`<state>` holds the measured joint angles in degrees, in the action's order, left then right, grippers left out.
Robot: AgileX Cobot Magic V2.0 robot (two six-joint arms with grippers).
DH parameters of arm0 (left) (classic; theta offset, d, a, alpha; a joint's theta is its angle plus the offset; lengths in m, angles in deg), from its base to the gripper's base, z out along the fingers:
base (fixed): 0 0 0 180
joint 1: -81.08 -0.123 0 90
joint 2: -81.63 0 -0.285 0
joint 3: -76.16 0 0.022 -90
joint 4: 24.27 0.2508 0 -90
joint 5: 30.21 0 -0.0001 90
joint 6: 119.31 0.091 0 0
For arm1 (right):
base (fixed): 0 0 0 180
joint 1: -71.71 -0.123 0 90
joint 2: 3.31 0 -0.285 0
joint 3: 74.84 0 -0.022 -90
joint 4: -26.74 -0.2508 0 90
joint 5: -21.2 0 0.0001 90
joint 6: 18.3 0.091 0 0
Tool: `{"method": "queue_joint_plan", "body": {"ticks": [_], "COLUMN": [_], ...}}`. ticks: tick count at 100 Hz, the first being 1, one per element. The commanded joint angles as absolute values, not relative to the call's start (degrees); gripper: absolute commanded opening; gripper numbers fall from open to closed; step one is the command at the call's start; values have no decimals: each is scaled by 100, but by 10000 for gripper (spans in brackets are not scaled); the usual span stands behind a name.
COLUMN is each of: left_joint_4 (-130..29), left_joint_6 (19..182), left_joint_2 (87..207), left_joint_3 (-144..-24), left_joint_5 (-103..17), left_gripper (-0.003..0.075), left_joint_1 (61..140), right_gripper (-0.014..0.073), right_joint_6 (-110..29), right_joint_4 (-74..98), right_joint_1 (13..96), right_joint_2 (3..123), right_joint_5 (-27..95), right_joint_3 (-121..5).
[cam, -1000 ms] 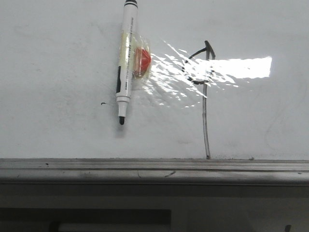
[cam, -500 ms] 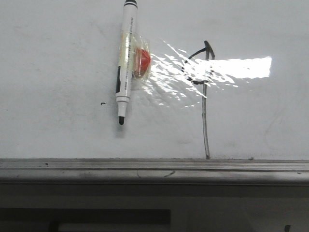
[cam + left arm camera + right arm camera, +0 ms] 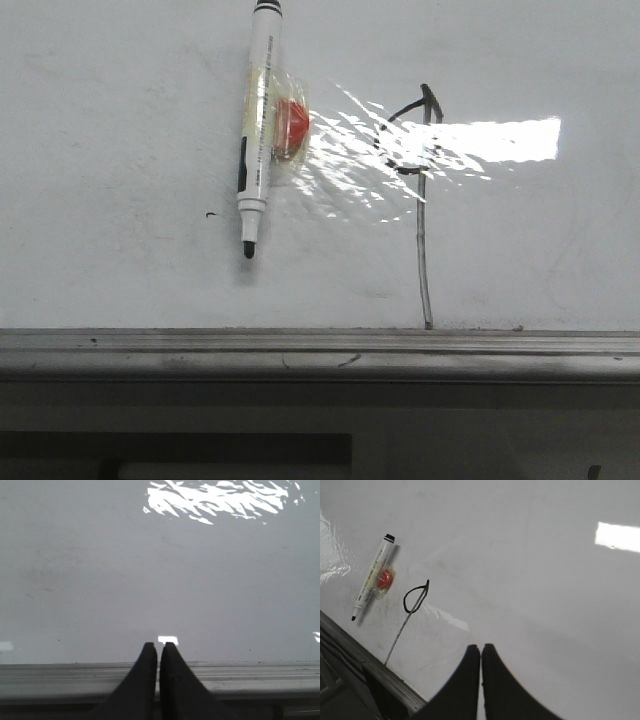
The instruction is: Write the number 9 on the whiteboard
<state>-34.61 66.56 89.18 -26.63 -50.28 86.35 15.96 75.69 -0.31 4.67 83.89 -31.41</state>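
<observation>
The number 9 (image 3: 421, 170) is drawn in thin black marker on the whiteboard (image 3: 120, 120), a small loop with a long fainter tail reaching the grey ledge (image 3: 320, 352). It also shows in the right wrist view (image 3: 412, 602). A white marker pen (image 3: 260, 130) with a red magnet taped to it sticks to the board left of the 9, tip down. My left gripper (image 3: 158, 646) is shut and empty over the ledge. My right gripper (image 3: 480, 647) is shut and empty above bare board, well away from the pen (image 3: 372, 576). Neither gripper shows in the front view.
A tiny black tick mark (image 3: 211, 213) sits left of the pen tip. Glare patches (image 3: 500, 140) lie across the board near the 9's loop. The ledge (image 3: 75, 677) runs along the board's near edge, with a dark drop beyond it.
</observation>
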Motion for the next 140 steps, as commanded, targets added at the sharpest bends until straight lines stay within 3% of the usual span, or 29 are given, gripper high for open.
{"method": "queue_joint_plan", "body": {"ticks": [1, 68, 81, 95, 115, 130, 140], "left_joint_4": [-3590, -3590, -3590, -3590, -3590, -3590, -3590], "left_joint_6": [6586, 6586, 6586, 6586, 6586, 6586, 6586], "left_joint_2": [8764, 8764, 8764, 8764, 8764, 8764, 8764], "left_joint_3": [-2558, -2558, -2558, -2558, -2558, -2558, -2558], "left_joint_5": [-4856, -4865, -4865, -4865, -4865, -4865, -4865], "left_gripper": [-20, -20, -20, -20, -20, -20, -20], "left_joint_1": [8621, 8621, 8621, 8621, 8621, 8621, 8621], "right_gripper": [-42, -42, -42, -42, -42, -42, -42], "right_joint_6": [1579, 1579, 1591, 1702, 796, -678, -884], "right_joint_4": [7879, 8063, 8895, 8546, 6511, 4805, 4434], "right_joint_1": [-29, -1, 369, 1353, 3603, 5456, 6515], "right_joint_2": [629, 618, 639, 704, 1171, 1507, 1551], "right_joint_5": [8046, 8418, 7465, 6411, 5271, 3120, 1447], "right_joint_3": [-3241, -2767, -2137, -1700, -1325, -616, 42]}}
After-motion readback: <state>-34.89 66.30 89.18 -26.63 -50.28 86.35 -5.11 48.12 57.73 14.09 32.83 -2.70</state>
